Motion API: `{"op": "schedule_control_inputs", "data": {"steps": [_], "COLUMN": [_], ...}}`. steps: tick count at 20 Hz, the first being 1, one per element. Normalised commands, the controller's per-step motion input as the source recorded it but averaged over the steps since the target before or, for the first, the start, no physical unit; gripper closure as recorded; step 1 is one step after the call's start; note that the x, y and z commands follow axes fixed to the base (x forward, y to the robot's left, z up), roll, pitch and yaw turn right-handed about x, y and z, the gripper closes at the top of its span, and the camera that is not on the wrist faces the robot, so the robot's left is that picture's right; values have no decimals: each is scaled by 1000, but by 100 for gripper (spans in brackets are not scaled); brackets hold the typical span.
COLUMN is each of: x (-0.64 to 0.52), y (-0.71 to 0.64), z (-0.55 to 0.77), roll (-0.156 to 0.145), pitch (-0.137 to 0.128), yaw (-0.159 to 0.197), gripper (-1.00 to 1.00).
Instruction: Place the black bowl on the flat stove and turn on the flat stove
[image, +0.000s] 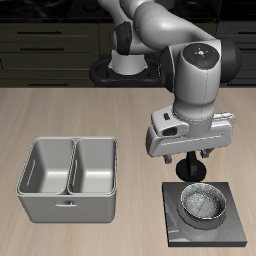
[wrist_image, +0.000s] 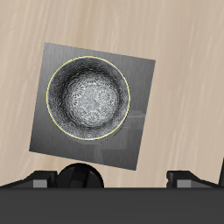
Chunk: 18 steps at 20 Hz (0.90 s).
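Observation:
The black bowl (image: 204, 205) stands upright in the middle of the flat stove (image: 178, 232), near the table's front edge. In the wrist view the bowl (wrist_image: 88, 96) shows its speckled grey inside on the dark slab (wrist_image: 140, 80). The stove's black knob (wrist_image: 80, 176) sits at the slab's edge nearest the robot. My gripper (image: 196, 166) hangs just above that back edge, clear of the bowl. In the wrist view the gripper (wrist_image: 114, 180) is open and empty, and the knob lies between its fingers, nearer one of them.
A grey double-compartment metal basin (image: 68, 178) stands on the table beside the stove, a gap apart. The robot's base (image: 128, 62) is at the back of the table.

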Motion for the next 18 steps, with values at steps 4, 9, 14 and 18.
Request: {"op": "schedule_control_inputs", "data": {"steps": [4,9,14,18], "x": [-393,-255,-119,-119], "y": [224,170,31,111], "z": [-5,-79,0,-102], "roll": [8,-7,-31,-11], "pitch": [-12,-1,10,20], "yaw": [-51,-27,-39,-26], "gripper": [-100,-100,-100,-100]}}
